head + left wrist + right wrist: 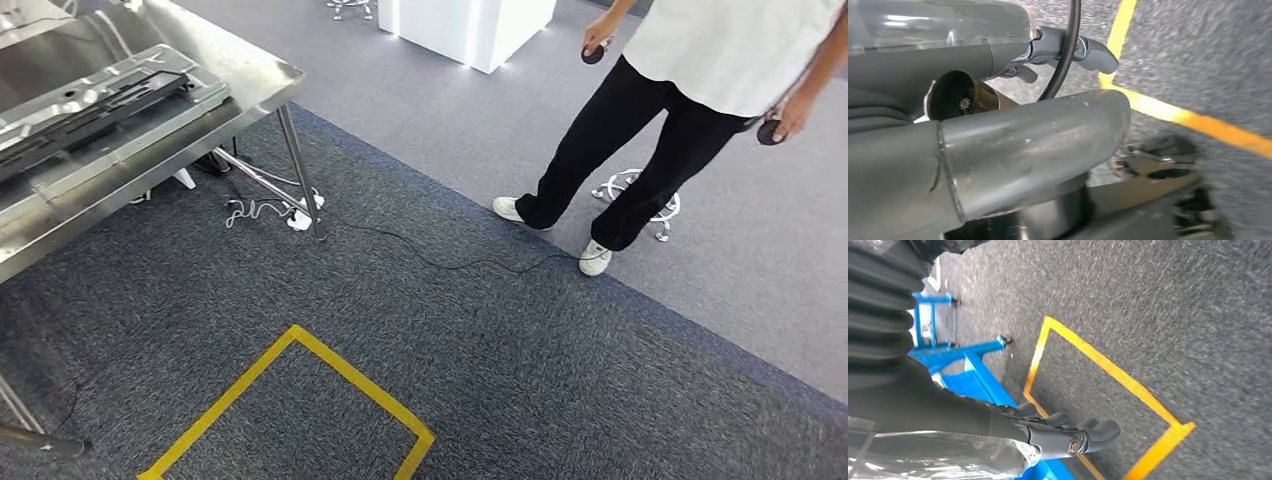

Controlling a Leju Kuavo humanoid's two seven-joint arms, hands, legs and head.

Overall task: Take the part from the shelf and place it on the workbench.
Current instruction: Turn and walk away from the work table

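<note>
Steel workbench [262, 75] edge beside open carpet, left robot hand [1068, 52] open beside pipe part [1038, 145], right robot hand [1068, 432] loosely spread

Grey ribbed cover [878, 305], dark, perhaps glossy robot hand [1068, 435].

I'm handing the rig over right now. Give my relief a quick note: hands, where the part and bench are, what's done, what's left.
Left hand: open beside a bent silver metal part.
Right hand: holds nothing, fingers loosely curled, hanging over the carpet beside a blue frame.
Steel workbench: ahead to the left, a long metal fixture already on it.
Yellow floor box lies just ahead; a person stands to the right.
Done: left hand is at the part.
Left: grip the part, approach the bench and set it down.
</note>
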